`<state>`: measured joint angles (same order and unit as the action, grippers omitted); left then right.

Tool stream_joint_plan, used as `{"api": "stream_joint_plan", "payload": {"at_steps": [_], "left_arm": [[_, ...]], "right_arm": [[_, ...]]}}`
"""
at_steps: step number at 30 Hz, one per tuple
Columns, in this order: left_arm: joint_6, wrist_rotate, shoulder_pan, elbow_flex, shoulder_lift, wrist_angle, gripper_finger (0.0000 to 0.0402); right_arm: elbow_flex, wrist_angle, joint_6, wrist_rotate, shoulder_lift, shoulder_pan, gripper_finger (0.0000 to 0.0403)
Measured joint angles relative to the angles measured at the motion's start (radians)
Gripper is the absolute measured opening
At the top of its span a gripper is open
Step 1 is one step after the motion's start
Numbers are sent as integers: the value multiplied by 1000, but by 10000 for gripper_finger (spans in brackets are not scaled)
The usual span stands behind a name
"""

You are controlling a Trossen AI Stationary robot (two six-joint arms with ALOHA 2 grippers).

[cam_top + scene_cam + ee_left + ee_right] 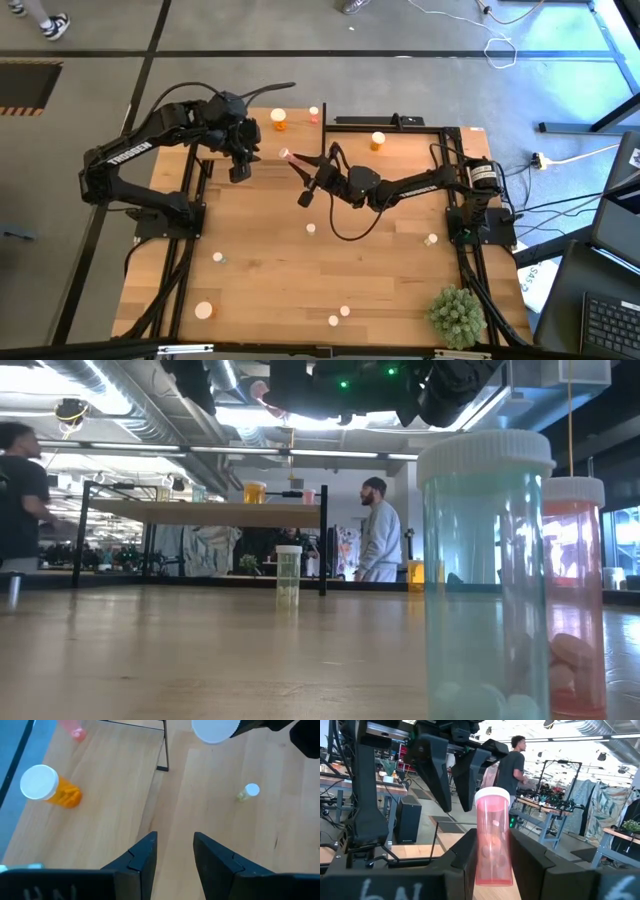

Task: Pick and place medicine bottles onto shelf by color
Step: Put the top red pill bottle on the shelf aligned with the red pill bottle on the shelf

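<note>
Approx 3 bottles on shelf; right gripper clamps a pink bottle mid-air, left gripper jaws apart, empty; approx 7 bottles left on table

A robotics laboratory in an open industrial hall. Exposed ducts and strip lights are running across the bare ceiling; the floor is showing polished concrete with loose cables trailing over it. Further metal-framed workbenches are standing behind the wooden test table, and two people are standing among them. A laptop is sitting beside the rig.
</note>
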<state>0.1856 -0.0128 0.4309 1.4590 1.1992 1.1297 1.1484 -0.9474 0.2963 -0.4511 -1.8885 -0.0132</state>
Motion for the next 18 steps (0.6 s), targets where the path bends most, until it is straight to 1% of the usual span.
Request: {"api": "stream_joint_plan", "payload": {"at_steps": [8,11,14,18], "left_arm": [[-17,10,1,0,0,1,122],[-35,26,1,0,8,15,122],[-46,66,3,0,16,16,122],[-43,68,2,0,18,18,122]], "right_arm": [[0,2,0,0,0,0,104],[0,2,0,0,0,0,104],[0,2,0,-1,0,0,104],[0,3,0,-1,0,0,104]]}}
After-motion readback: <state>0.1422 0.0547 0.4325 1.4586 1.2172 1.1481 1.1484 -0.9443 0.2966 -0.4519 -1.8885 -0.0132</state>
